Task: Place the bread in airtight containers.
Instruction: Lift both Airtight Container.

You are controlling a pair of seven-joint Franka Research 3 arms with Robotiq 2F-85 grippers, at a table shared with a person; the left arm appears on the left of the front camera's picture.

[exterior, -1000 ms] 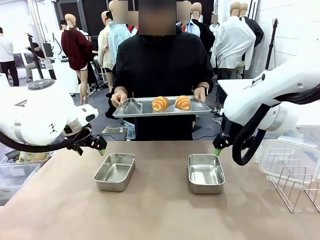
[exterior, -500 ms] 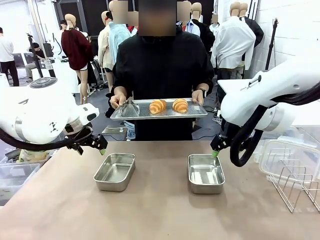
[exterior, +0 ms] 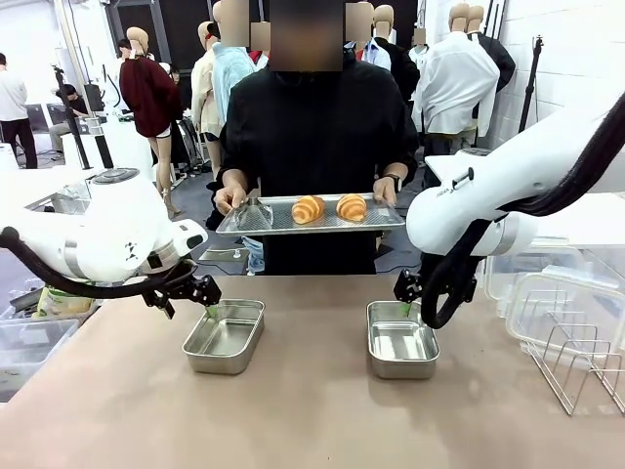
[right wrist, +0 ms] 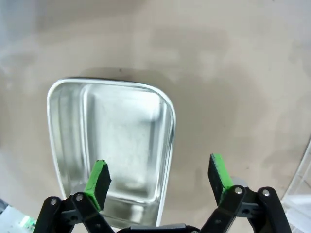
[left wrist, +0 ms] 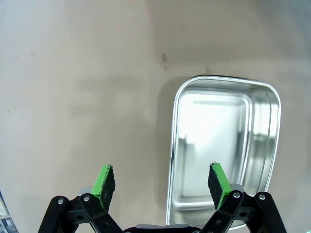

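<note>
**A:** Change since the preceding frame: both arms have swung inward and lower. The left gripper (exterior: 208,305), previously over bare table (exterior: 312,420), now hangs at the far-left corner of the left pan (exterior: 227,342). The right gripper (exterior: 405,306) has come over the far rim of the right pan (exterior: 400,344). Where is the bread?

**B:** The left croissant (exterior: 309,208) and right croissant (exterior: 352,207) lie side by side on the perforated tray (exterior: 249,217). The person's hands (exterior: 231,196) hold the tray level at the far side, above and beyond both pans. Both pans are empty.

**A:** State of the jaws?

**B:** Both sets stand wide apart and hold nothing. In each wrist view the two pads straddle a long rim of the pan below, one pad over steel and one over table.

**A:** How should the bread handle?

**B:** Probably light, soft inside and flaky outside. The glossy crust may be a little slick, and a hard squeeze would likely crush it. The thick ridged middle looks like the best place to take hold, across the width, with a gentle closure. The tapered ends seem likely to break off.

**A:** What stands in the way?

**B:** The tray is hand-held, so it may shift, and a hand grips each of its ends, close to the rolls. At the near right, a wire rack (exterior: 576,366) and clear plastic pieces (exterior: 547,298) crowd the right arm's side. Whether those pieces are the lids cannot be told from here.
</note>
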